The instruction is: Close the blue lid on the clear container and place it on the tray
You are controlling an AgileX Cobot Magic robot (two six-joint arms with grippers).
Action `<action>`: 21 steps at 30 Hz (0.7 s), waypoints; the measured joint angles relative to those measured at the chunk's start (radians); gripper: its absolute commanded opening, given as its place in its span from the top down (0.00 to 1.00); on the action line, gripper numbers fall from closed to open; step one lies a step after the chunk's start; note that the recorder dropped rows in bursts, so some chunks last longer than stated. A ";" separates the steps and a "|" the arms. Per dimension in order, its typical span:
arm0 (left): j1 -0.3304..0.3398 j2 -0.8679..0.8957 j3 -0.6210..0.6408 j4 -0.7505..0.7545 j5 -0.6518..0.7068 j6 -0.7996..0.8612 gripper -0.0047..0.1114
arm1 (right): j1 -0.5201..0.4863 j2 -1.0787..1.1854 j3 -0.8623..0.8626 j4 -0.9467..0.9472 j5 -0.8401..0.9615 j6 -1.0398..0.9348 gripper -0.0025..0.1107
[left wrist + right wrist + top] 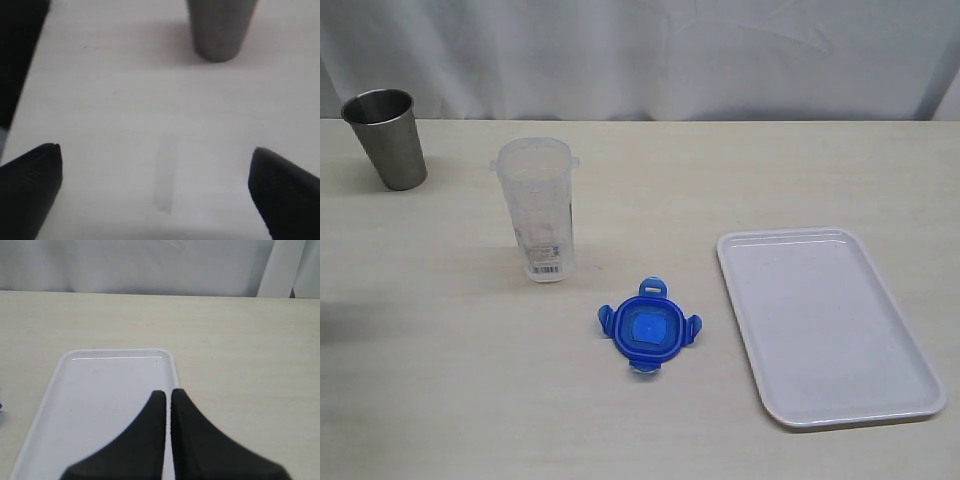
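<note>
1 tray is lying at right, awaiting the container | 1 clear container is standing upright, uncapped, left of centre | 1 steel cup is standing far left | 1 blue lid is lying flat between container and tray, flaps splayed | left claw is gaping wide, right claw is pinching shut, both empty

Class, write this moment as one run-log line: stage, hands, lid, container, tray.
stage: start | left hand: open, empty | right hand: shut, empty | blue lid: flat on table | clear container: upright, uncovered | tray: bare
</note>
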 measured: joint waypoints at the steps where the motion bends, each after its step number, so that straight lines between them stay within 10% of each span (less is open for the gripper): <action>1: -0.022 0.005 -0.047 0.000 0.148 0.002 0.06 | 0.000 0.000 0.000 0.000 0.000 0.000 0.94; 7: -0.065 0.030 -0.175 -0.220 0.470 0.172 0.06 | 0.000 0.000 0.000 0.000 0.000 0.000 0.94; 12: -0.072 0.031 -0.219 -0.856 0.547 0.693 0.06 | 0.000 0.000 0.000 0.000 0.000 0.000 0.94; 21: -0.072 0.039 -0.219 -0.975 0.506 0.763 0.06 | 0.000 0.000 0.000 0.000 0.000 0.000 0.94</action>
